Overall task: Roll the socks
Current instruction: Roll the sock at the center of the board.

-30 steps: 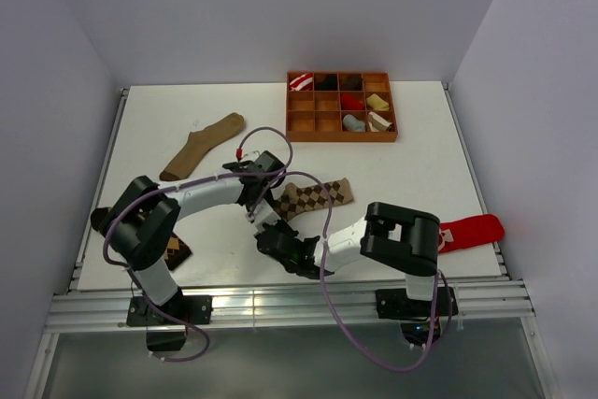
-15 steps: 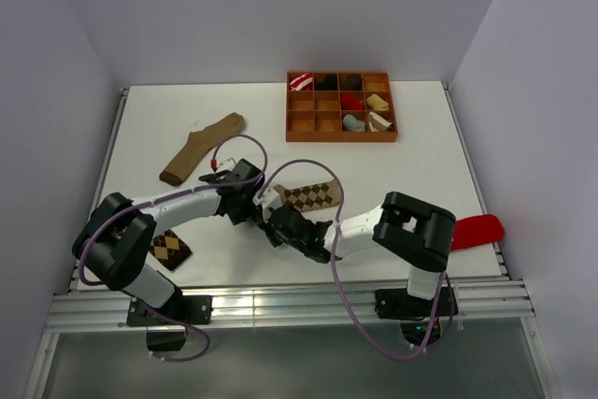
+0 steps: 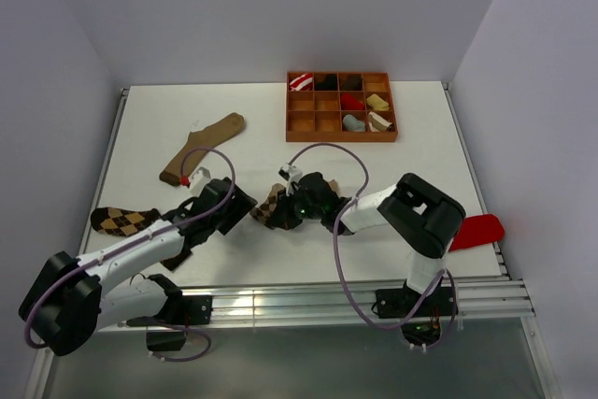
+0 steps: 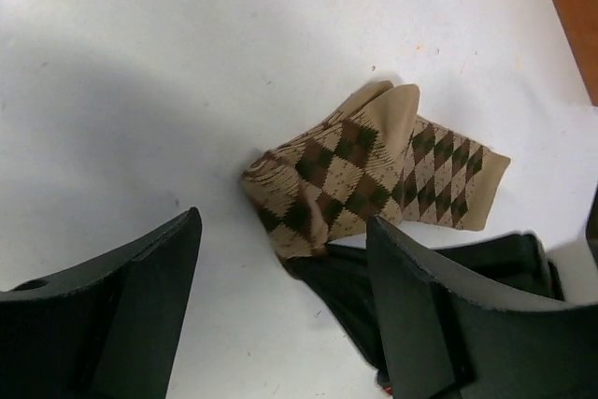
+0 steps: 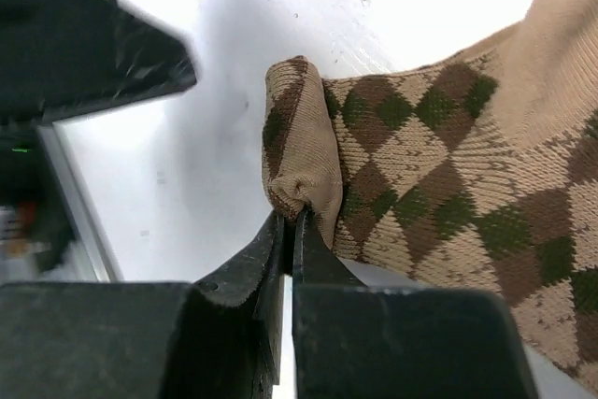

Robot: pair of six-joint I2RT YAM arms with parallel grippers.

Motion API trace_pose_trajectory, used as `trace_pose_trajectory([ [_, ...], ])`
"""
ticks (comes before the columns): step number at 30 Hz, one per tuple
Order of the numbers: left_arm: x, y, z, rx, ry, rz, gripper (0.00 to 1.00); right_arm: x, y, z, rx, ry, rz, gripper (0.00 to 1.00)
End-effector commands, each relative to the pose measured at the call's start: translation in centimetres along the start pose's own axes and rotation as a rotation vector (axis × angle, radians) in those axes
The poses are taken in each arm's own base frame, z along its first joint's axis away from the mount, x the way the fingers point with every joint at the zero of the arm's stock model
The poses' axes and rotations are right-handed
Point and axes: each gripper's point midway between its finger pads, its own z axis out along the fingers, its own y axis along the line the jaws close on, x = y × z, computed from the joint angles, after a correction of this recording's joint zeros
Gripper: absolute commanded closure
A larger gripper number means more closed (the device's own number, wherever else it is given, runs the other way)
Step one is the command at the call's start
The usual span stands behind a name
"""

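The white desk (image 3: 461,154) carried a wooden tray (image 3: 341,138) at its far edge and a long tan sock (image 3: 201,147) to the left. The darker argyle sock (image 3: 126,220) lay near the left front edge. The lighter argyle sock (image 4: 364,175) sat partly rolled at the desk's middle. The right hand (image 5: 290,221), pressed together, pinched its rolled end. The left hand (image 4: 280,231) stood spread just beside it, touching nothing.

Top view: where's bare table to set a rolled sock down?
Free: back-left corner behind the tan sock; the strip between tan sock and tray; right side between tray and red sock. Crowded: mid-table, where left gripper and right gripper meet at the light argyle sock.
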Motion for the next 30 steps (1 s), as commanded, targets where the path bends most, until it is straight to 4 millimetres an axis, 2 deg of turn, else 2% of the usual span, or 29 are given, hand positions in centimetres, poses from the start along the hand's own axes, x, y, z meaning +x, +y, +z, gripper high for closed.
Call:
trace_pose_trajectory([
  [1,-0.6,-2.4,-0.4,0.172,-0.038,-0.11,0.24,2.2,0.3,-0.5,-0.109,0.093,0.178,1.0],
  [6,0.4,-2.1,-0.1,0.222,-0.017,-0.115,0.25,1.5,0.1,-1.1,-0.208,0.106,0.35,1.0],
  [16,3.0,-1.4,2.2,0.173,0.059,-0.069,0.33,3.3,-1.0,-1.3,-0.177,0.142,0.556,1.0],
  [22,3.9,-0.7,3.0,0.133,0.084,-0.047,0.37,3.4,-0.8,-1.4,-0.212,0.121,0.654,1.0],
  [26,4.2,-0.2,3.4,0.101,0.09,-0.035,0.44,3.7,-1.2,-1.3,-0.193,0.118,0.676,1.0],
  [27,4.3,-0.1,3.4,0.094,0.091,-0.026,0.51,3.7,-1.2,-1.3,-0.191,0.117,0.676,1.0],
  [30,4.4,0.3,3.8,0.057,0.09,-0.002,0.62,3.6,-1.3,-1.4,-0.181,0.114,0.671,1.0],
])
